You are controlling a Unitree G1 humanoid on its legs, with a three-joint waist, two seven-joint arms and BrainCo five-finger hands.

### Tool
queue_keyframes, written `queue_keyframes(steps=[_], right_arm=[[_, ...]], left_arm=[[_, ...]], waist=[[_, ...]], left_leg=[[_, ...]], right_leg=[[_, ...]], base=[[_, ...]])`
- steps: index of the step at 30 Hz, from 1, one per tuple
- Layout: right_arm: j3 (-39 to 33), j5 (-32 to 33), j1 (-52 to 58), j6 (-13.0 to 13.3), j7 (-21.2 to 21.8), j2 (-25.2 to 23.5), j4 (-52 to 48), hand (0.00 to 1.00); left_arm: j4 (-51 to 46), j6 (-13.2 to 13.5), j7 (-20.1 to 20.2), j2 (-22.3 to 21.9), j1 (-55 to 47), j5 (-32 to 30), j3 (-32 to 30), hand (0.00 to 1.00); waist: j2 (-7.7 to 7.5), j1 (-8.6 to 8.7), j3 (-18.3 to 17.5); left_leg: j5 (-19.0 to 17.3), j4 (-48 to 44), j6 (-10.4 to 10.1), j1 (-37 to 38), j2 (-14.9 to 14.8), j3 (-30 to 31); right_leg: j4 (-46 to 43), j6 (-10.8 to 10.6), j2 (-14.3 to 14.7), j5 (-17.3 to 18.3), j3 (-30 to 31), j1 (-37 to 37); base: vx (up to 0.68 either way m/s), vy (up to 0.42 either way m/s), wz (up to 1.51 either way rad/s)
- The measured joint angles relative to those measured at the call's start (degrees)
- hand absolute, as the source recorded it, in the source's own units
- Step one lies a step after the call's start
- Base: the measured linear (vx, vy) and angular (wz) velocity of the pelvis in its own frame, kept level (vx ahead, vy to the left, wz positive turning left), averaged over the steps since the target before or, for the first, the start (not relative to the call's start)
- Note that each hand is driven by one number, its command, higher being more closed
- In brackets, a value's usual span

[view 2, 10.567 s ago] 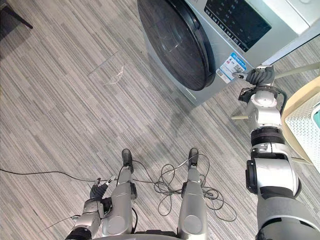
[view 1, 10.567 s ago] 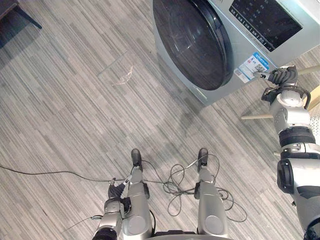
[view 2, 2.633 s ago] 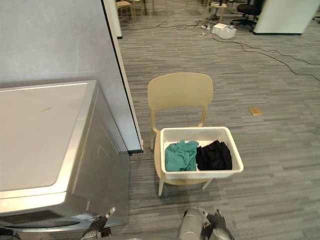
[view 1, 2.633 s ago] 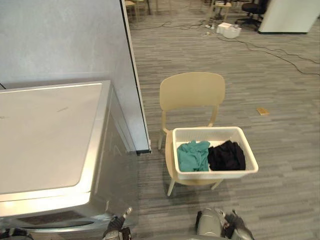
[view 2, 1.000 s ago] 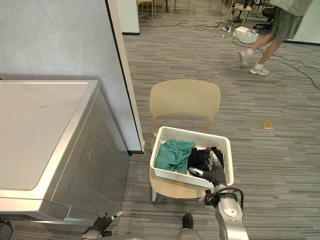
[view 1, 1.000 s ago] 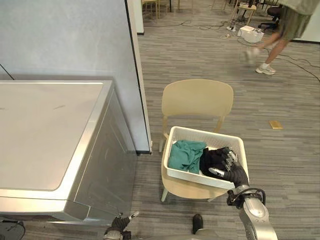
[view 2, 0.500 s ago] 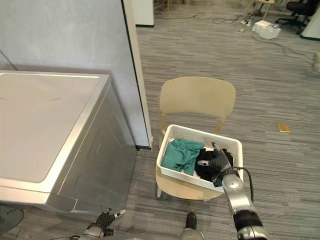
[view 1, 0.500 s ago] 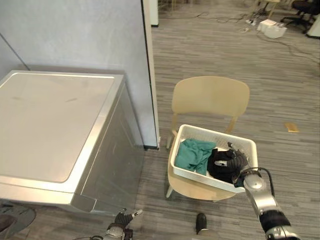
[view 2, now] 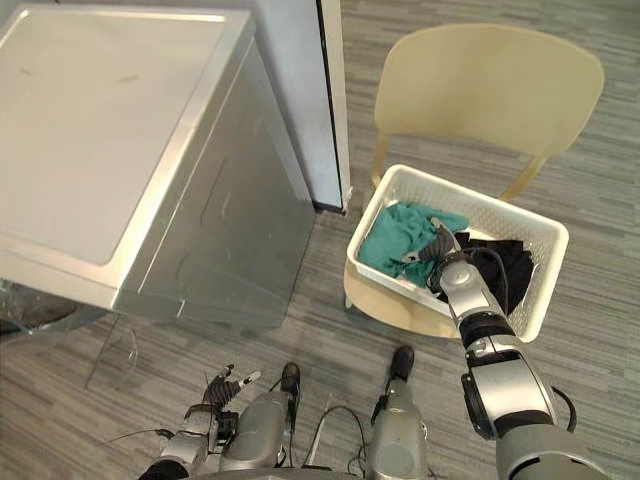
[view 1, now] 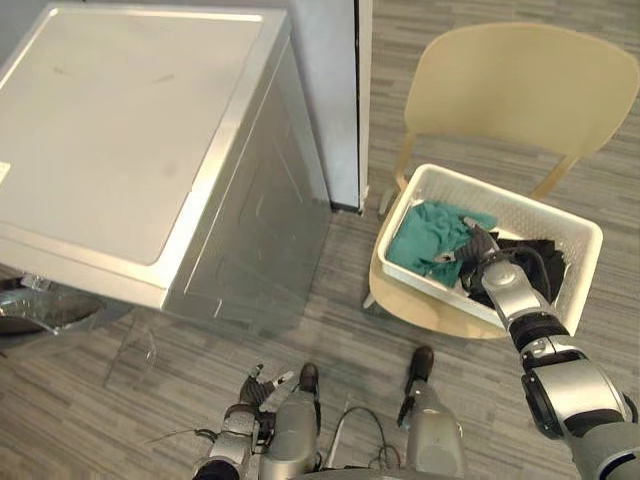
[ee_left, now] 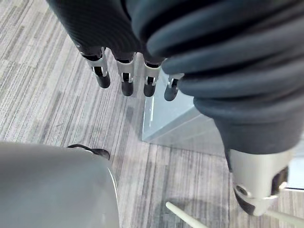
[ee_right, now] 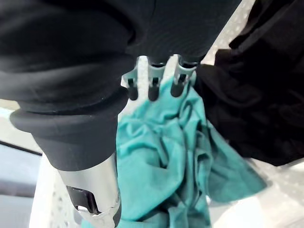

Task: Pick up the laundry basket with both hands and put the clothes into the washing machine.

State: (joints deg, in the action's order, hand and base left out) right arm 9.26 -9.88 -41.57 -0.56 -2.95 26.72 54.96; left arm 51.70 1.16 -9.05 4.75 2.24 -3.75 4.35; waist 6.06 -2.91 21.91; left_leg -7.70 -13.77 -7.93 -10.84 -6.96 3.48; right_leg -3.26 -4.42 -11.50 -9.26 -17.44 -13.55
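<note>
Right wrist view: right robot hand [ee_right: 153, 81] has shifted from black garment [ee_right: 247, 95] to over teal garment [ee_right: 161, 156], fingers released. Laundry basket [view 1: 520, 205] sits on the chair [view 1: 520, 90], unlifted; left robot hand [ee_left: 124, 78] hangs released.

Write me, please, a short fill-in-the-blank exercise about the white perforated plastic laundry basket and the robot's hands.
The white perforated plastic laundry basket stands on the ____ of the beige plastic chair. Beside the crumpled teal cloth in it lies a ____ cloth. The hand reaching into the basket is the robot's ____ one. The left hand, hanging low, holds ____.
Missing words: seat; black; right; nothing.
</note>
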Motion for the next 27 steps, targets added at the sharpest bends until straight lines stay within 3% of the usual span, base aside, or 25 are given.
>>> queue_keyframes(steps=[3, 13, 25, 26, 27], right_arm=[[0.84, -1.04, -2.14, -0.04, -0.78, 1.28, -0.01, 0.00], [3.12, -2.28, -10.89, -0.14, -3.20, 3.01, 0.85, 0.00], [6.70, -4.22, -16.09, -2.18, -7.07, 5.23, 4.03, 0.00], [7.53, -4.22, -16.12, -2.18, -7.10, 5.24, 4.35, 1.00], [7.72, -4.23, -16.05, -2.20, -7.11, 5.10, 4.50, 1.00]], left_arm=[[-0.02, 0.07, -0.19, -0.43, 1.46, 0.88, 0.00, 0.00], [-1.77, 0.31, -2.56, -1.34, 4.22, 2.36, 0.03, 0.00], [-6.97, 0.34, -5.14, -4.06, 6.70, 6.10, -0.31, 0.00], [-7.20, 0.35, -5.24, -4.16, 6.87, 6.31, -0.31, 0.00], [-7.56, 0.35, -5.39, -4.42, 6.90, 6.61, -0.39, 0.00]], waist=[[-0.10, -0.95, 1.26], [-1.28, -1.40, 3.13], [-1.40, -4.15, 4.21], [-1.56, -4.13, 4.30], [-1.70, -4.14, 4.39]], left_leg=[[0.54, -0.18, -0.09, -2.43, -0.04, -0.11], [3.34, -0.20, -1.10, -9.71, -0.32, 2.12], [4.88, -1.28, -1.33, -19.39, 0.08, 5.40], [5.04, -1.31, -1.39, -19.82, 0.17, 5.92], [5.16, -1.32, -1.35, -20.29, 0.19, 6.19]], right_leg=[[-1.53, 0.21, -0.33, -0.16, -0.17, -3.04], [-4.74, 0.80, -1.09, -0.32, -3.14, -10.14], [-8.32, 1.46, -3.06, 0.99, -7.69, -17.61], [-9.22, 1.43, -3.41, 1.62, -8.14, -18.02], [-10.18, 1.57, -3.74, 2.20, -8.61, -18.47]], base=[[-0.11, -0.038, -0.02], [0.00, -0.009, 0.11], [0.01, 0.001, 0.17], [-0.01, -0.004, 0.31], [-0.01, -0.012, 0.28]])
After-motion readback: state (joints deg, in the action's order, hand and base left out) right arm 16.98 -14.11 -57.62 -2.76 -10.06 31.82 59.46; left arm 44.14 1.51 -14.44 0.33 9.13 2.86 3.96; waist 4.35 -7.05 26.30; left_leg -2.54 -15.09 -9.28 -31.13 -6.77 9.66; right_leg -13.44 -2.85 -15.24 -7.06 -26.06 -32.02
